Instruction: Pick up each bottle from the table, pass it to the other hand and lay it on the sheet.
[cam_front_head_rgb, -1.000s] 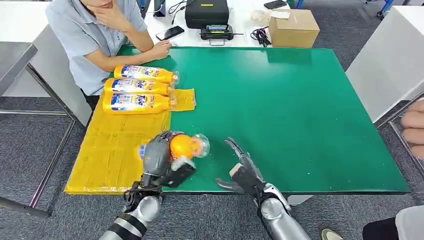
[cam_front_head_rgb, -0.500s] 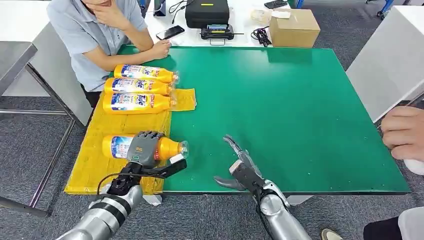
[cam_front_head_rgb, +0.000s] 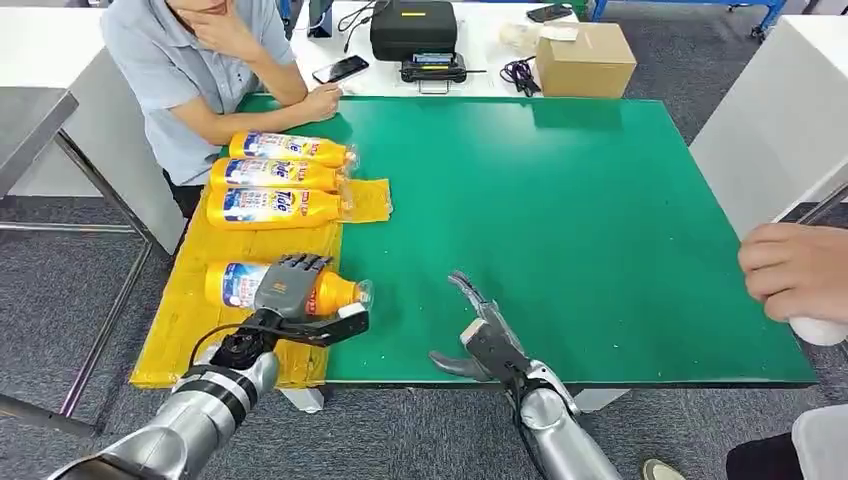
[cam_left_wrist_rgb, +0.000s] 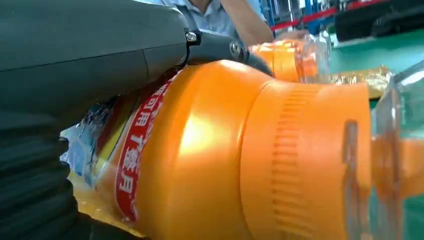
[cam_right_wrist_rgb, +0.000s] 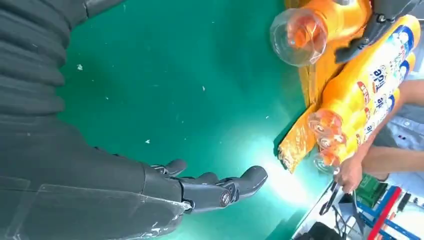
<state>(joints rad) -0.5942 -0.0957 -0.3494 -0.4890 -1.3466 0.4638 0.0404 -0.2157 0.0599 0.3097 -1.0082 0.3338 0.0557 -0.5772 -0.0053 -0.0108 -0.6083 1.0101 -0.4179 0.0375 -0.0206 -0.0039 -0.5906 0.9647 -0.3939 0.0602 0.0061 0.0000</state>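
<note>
Our left hand (cam_front_head_rgb: 290, 290) grips the fourth bottle (cam_front_head_rgb: 240, 287) flat on the yellow sheet (cam_front_head_rgb: 190, 330), at six o'clock from the three laid bottles (cam_front_head_rgb: 275, 180), ready to let go, while our right hand (cam_front_head_rgb: 480, 335) waits spread and empty above the green table (cam_front_head_rgb: 600, 220).

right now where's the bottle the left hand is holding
In the head view the bottle lies on its side on the yellow sheet at the near left, under the left hand, cap over the green table.
</note>
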